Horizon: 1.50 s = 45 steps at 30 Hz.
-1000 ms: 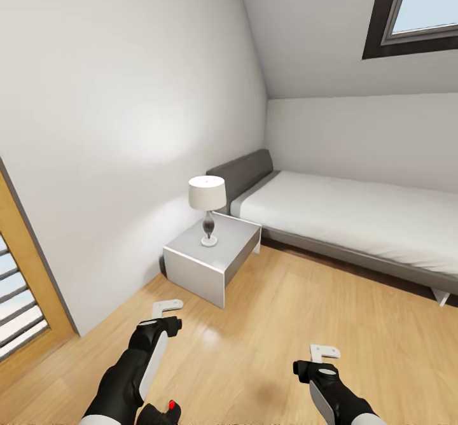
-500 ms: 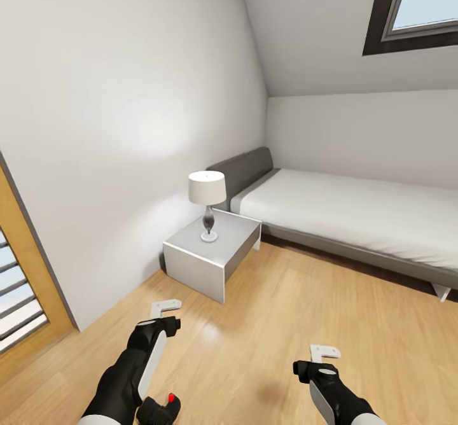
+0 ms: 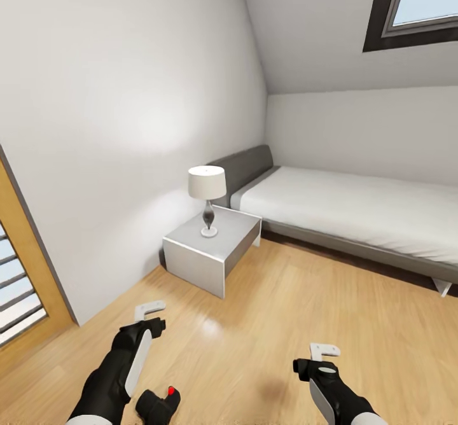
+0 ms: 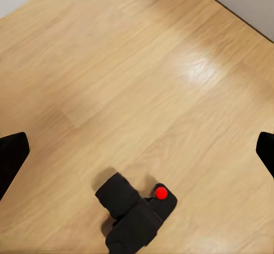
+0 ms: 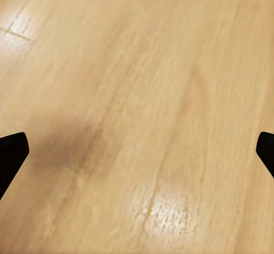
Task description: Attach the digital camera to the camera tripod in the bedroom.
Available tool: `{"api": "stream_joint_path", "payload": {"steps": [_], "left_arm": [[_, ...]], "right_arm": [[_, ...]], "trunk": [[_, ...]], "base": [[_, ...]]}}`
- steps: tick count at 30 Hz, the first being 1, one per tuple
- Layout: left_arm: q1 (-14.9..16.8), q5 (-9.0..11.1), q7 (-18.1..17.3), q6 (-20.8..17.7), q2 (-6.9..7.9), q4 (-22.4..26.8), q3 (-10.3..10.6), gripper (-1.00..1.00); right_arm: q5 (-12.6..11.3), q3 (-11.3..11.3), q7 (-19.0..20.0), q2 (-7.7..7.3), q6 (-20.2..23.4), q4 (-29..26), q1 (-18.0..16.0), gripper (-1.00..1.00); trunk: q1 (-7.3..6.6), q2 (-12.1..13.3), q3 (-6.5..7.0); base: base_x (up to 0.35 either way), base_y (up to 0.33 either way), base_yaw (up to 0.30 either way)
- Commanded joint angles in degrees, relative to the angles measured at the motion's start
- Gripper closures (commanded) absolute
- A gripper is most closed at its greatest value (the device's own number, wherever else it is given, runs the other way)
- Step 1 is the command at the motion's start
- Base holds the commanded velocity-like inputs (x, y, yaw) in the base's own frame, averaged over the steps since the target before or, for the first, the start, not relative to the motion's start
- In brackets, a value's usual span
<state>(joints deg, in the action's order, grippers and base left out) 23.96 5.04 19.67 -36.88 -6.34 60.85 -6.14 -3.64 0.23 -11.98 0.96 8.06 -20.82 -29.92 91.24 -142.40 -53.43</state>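
The digital camera [image 3: 159,404], black with a red button on top, lies on the light wood floor of the bedroom, close in front of me beside my left forearm. The left wrist view has the digital camera [image 4: 137,214] below my left gripper [image 4: 137,151], whose fingertips [image 4: 11,157] are spread wide with nothing between them. In the head view my left gripper [image 3: 149,313] hovers above the floor, beyond the camera. My right gripper [image 3: 324,350] is open over bare floor, empty, and the right wrist view confirms this for the right gripper [image 5: 137,151]. The camera tripod is out of view.
A grey nightstand [image 3: 216,253] carrying a table lamp [image 3: 207,199] stands against the left wall. The grey bed [image 3: 356,215] with its white mattress runs along the back wall under the sloped ceiling. A wooden door frame [image 3: 32,266] is at the left edge.
My left arm has swung a little to the left, uncovering more of the digital camera. The whole picture has shifted slightly, so the head view moved. The right arm holds still.
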Motion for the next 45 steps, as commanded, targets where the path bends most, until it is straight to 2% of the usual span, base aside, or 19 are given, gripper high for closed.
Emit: {"api": "stream_joint_path", "payload": {"steps": [1, 10, 14, 19, 22, 33, 35, 36, 45], "left_arm": [[0.03, 0.54, 0.40, -0.17, 0.01, 0.07, -0.39, -1.00], [0.03, 0.42, 0.48, -0.14, 0.25, 0.06, -1.59, -1.00], [0.03, 0.39, 0.51, -0.13, 0.27, 0.06, -1.66, -1.00], [0.03, 0.29, 0.56, -0.12, 0.27, 0.12, -1.74, -1.00], [0.03, 0.25, 0.61, -0.12, 0.32, 0.14, -1.76, -1.00], [0.03, 0.23, 0.58, -0.12, 0.50, 0.13, -1.77, -1.00], [0.03, 0.37, 0.46, -0.12, 0.96, 0.09, -1.77, -1.00], [0.03, 0.68, 0.30, -0.13, 1.71, 0.10, -1.77, -1.00], [0.03, 0.97, -0.07, -0.19, 2.09, 0.18, -1.77, -1.00]], "right_arm": [[-0.38, 0.06, -0.23, 0.03, 0.30, -0.16, 0.00, -1.00], [-0.40, 0.09, -0.17, -0.06, 0.51, -0.26, 0.01, -1.00], [-0.36, 0.02, -0.14, -0.19, 2.55, -0.87, -0.01, -1.00], [-0.36, -0.03, -0.13, -0.01, 7.80, -6.69, -0.03, -1.00], [-0.36, 0.05, -0.14, 0.03, 10.28, -12.46, -0.04, -1.00], [-0.33, 0.08, -0.15, 0.08, 11.36, -19.19, 0.00, -1.00], [-0.28, 0.15, -0.15, 0.09, 11.36, -19.92, 0.00, -1.00], [-0.24, 0.27, -0.12, 0.04, 11.38, -21.17, 0.00, -1.00], [-0.29, 0.40, -0.05, -0.23, 11.53, -23.41, -0.02, -1.00]], "trunk": [[0.21, -0.44, -0.24], [0.64, -0.95, -2.20], [0.74, -1.00, -3.08], [0.87, -1.07, -4.19], [0.95, -1.11, -4.85], [1.23, -1.26, -7.29], [1.28, -1.28, -7.73], [1.31, -1.30, -7.96], [1.54, -1.42, -9.95]], "base": [[0.000, 0.000, 0.000], [0.000, 0.000, 0.000], [0.000, 0.000, 0.000], [0.000, 0.000, 0.000], [0.000, 0.000, 0.000], [0.000, 0.000, 0.000], [0.000, 0.000, 0.000], [0.000, 0.000, 0.000], [0.000, 0.000, 0.000]]}}
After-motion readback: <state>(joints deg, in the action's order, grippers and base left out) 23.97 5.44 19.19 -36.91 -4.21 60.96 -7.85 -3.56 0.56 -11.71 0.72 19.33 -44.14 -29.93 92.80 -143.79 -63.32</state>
